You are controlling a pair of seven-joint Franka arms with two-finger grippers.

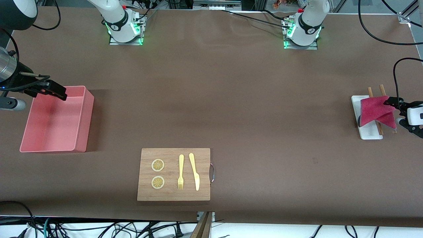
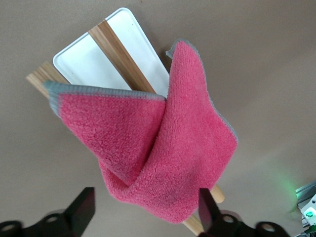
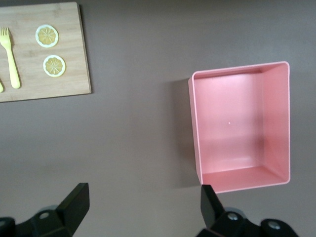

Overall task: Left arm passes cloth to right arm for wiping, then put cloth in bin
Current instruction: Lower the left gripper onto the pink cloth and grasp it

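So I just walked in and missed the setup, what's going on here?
The left end effector is at the cloth, which lies draped over the white tray and its wooden sticks at the left arm's end of the table; its fingers are open, nothing gripped. The right end effector waits open over the bin, which has no cloth in it.

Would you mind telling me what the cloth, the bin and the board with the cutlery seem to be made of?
The cloth: soft fleecy fabric, probably microfibre, with a fuzzy magenta nap and a grey stitched edge. The bin: likely moulded plastic, with smooth salmon-pink walls, a faint sheen and rounded corners. The board: wood or bamboo, pale tan with a matte finish, fine grain lines and a metal handle.
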